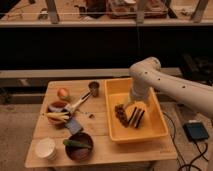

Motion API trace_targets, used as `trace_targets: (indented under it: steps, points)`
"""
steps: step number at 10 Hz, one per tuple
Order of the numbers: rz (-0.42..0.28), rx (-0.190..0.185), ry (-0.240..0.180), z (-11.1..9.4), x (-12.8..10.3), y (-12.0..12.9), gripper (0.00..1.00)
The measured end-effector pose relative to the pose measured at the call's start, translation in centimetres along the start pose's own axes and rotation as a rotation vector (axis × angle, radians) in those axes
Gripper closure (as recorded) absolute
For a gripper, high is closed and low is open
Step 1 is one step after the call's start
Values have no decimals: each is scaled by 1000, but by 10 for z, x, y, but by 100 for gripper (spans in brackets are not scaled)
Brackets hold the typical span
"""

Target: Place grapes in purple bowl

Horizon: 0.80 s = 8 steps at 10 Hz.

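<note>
Your hand point(133, 104) is above the yellow tray point(116, 89) on the right half of the bench point(131, 151), with the arm reaching in over the tray's right wall. The grapes point(120, 113) lie on the tray floor just in front of and slightly left of the hand, right beside the dark striped block point(136, 117). That pairing is why you come in from above. A sideways sweep would likely catch the block as well.

From this angle I can't tell whether the hand is open or closed, or whether it has hold of anything. The wrist hides that. The bunch appears to rest on the tray floor, so I judge the pick not yet done.

Your target, the purple bowl point(83, 154), sits at the front left of the bench, well apart from the tray, and there is already a green item point(74, 143) in it. The white paper cup point(45, 148) stands just left of it, and the reddish bowl point(56, 106) with yellow pieces sits further back.

Once you have the grapes, you'll need to lift them clear of the tray wall before swinging left. Watch that neighbouring cup as you lower into the bowl.
</note>
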<state>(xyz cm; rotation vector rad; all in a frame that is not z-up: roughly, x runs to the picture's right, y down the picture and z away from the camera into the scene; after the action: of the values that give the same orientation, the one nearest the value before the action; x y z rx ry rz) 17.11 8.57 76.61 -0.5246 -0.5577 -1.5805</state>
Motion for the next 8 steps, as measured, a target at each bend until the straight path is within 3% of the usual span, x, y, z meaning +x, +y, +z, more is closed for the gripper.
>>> trace_targets:
  steps: [3, 5, 6, 8]
  points:
    - [-12, 11, 11, -2, 2, -1, 27]
    - [-48, 79, 77, -12, 17, -10, 27]
    - [-81, 118, 123, -16, 34, -30, 27]
    - [-127, 145, 170, -20, 59, -59, 27]
